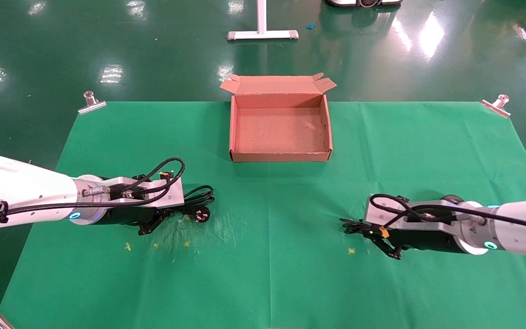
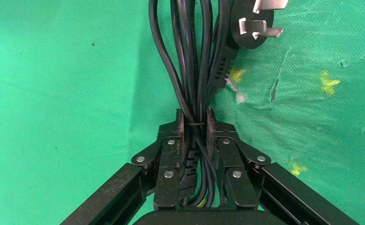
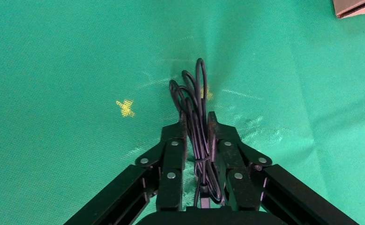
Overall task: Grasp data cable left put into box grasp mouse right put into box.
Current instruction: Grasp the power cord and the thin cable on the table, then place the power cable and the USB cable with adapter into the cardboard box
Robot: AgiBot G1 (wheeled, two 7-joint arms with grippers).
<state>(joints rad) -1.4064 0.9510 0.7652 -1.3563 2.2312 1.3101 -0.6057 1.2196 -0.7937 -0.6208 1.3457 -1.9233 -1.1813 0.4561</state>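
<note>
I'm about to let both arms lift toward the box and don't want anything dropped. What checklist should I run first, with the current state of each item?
1. Left end effector shut on the data cable: ok, the looped bundle is pinched between its fingers.
2. Cable plug free of the fingers: ok, it lies beyond them on the green cloth.
3. Right end effector shut on the mouse cord: ok.
4. Mouse body secured: cannot tell, it is partly hidden behind the right arm.
5. Box open and empty: ok, lid flap folded back.
6. Cloth under the left end effector intact: not ok, torn near the plug.
</note>
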